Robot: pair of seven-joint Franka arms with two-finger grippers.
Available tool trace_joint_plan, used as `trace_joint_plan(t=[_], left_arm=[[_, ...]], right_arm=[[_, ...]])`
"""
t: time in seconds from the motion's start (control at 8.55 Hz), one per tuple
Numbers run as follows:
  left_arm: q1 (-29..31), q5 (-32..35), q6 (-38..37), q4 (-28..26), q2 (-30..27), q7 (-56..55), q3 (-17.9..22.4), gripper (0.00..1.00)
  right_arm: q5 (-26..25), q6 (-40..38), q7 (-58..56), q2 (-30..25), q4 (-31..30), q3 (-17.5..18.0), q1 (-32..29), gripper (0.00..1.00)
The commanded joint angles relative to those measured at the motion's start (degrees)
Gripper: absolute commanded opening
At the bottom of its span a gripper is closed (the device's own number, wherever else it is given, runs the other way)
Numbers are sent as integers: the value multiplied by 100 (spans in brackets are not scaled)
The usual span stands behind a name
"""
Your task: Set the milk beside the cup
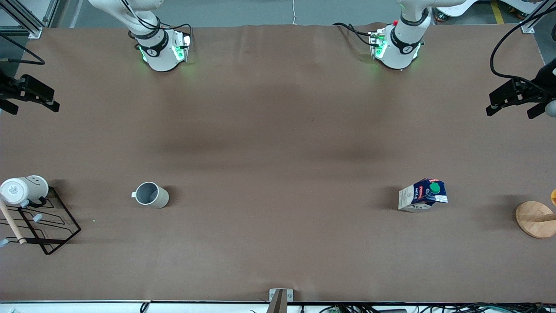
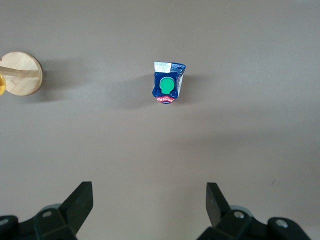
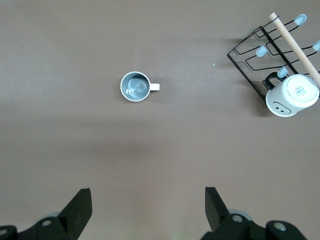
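The milk [image 1: 423,194], a blue and white carton with a green cap, stands on the brown table toward the left arm's end; it also shows in the left wrist view [image 2: 167,86]. The cup [image 1: 150,194], a grey-beige mug, stands upright toward the right arm's end, and shows in the right wrist view [image 3: 135,86]. My left gripper [image 1: 509,114] is open and empty, high over the table's left-arm end [image 2: 148,186]. My right gripper [image 1: 34,109] is open and empty, high over the right-arm end [image 3: 147,190]. Both are well apart from the milk and the cup.
A white smiley-face mug [image 1: 24,189] hangs on a black wire rack [image 1: 47,226] beside the cup at the right arm's end. A round wooden stand [image 1: 534,218] sits beside the milk at the left arm's end. Wide bare table lies between the cup and the milk.
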Motion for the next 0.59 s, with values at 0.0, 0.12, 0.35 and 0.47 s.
trace_joint_plan(t=[0.0, 0.12, 0.35, 0.47], left_arm=[[-25, 12, -89, 197, 98, 65, 11, 100], [1, -5, -81, 137, 81, 83, 2, 100], [10, -23, 7, 119, 98, -4, 28, 100], [10, 12, -10, 101, 90, -14, 45, 100]], right_arm=[[-36, 81, 4, -41, -136, 42, -31, 100], [-28, 99, 13, -40, -180, 51, -13, 100], [43, 816, 257, -32, -809, 60, 153, 100], [43, 1403, 311, -40, -1344, 69, 241, 100]])
